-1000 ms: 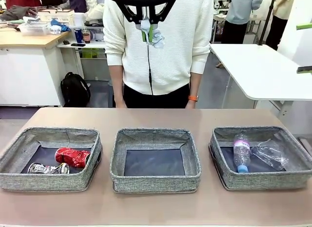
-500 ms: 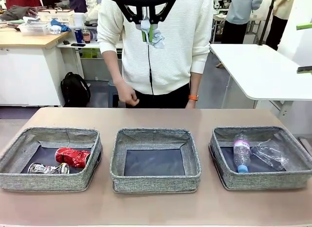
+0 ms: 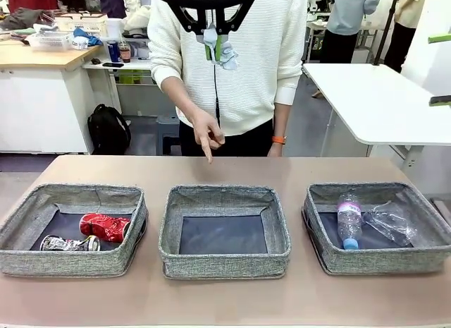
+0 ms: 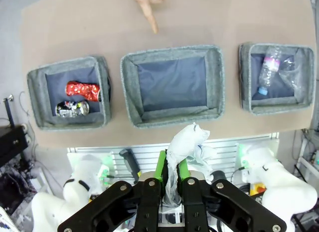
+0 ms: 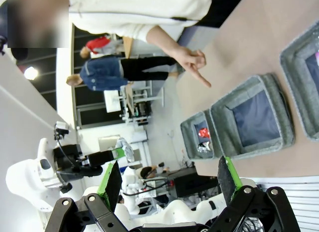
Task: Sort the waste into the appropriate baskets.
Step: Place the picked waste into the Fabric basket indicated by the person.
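High above the table, my left gripper [image 3: 214,47] is shut on a small white paper wad [image 3: 225,56]. In the left wrist view the wad [image 4: 188,143] sticks up between the green pads of this gripper [image 4: 171,167], above the near rim of the middle basket [image 4: 172,116]. The left basket [image 3: 70,262] holds a red can [image 3: 104,226] and a dark can [image 3: 69,243]. A clear bottle [image 3: 349,221] and plastic film [image 3: 391,222] lie in the right basket [image 3: 380,259]. The middle basket [image 3: 224,256] is empty. My right gripper [image 5: 169,179] is open and holds nothing.
A person in a white sweater stands at the far side, one hand [image 3: 206,134] pointing a finger down at the table just behind the middle basket. A white table [image 3: 380,102] stands at the back right. Bare tabletop lies in front of the baskets.
The person's hand has come up from their side and out over the far table edge, and now points down toward the middle basket. Both grippers are still.
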Controlling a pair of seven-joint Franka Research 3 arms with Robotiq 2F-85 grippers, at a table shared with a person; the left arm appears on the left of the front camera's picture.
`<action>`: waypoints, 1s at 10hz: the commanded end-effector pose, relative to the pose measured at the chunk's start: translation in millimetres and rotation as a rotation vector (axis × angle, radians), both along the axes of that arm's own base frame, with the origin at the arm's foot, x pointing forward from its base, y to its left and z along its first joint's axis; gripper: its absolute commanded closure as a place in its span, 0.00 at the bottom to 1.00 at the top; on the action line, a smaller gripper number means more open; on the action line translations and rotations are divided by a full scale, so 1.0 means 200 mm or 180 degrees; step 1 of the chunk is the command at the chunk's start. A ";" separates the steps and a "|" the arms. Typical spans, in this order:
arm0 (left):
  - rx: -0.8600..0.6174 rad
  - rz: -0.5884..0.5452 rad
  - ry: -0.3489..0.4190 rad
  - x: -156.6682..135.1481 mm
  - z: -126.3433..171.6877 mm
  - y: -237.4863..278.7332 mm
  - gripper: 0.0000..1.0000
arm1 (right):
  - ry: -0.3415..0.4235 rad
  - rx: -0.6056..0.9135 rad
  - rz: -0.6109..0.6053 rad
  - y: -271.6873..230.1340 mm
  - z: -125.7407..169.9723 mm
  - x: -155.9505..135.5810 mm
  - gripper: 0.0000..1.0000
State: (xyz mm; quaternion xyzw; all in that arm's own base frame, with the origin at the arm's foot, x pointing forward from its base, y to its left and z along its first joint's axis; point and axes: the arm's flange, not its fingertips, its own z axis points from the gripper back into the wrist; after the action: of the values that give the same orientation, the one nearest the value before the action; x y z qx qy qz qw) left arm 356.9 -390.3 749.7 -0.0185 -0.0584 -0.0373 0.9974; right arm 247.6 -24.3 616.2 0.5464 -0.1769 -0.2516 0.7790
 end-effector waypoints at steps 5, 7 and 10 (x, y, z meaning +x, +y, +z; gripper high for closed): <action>-0.0026 0.0001 -0.0023 -0.01 0.01 0.00 0.91 | -0.0063 0.0007 0.0027 0.00 0.01 0.00 0.00; -0.0026 0.0001 -0.0023 -0.01 0.01 0.00 0.91 | -0.0063 0.0007 0.0027 0.00 0.01 0.00 0.00; -0.0026 0.0001 -0.0023 -0.01 0.01 0.00 0.91 | -0.0063 0.0007 0.0027 0.00 0.01 0.00 0.00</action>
State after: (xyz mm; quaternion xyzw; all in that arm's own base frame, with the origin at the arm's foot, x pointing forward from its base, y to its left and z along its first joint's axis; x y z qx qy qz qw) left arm 356.9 -390.3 749.7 -0.0185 -0.0584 -0.0373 0.9974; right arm 247.6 -24.3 616.2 0.5464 -0.1769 -0.2515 0.7790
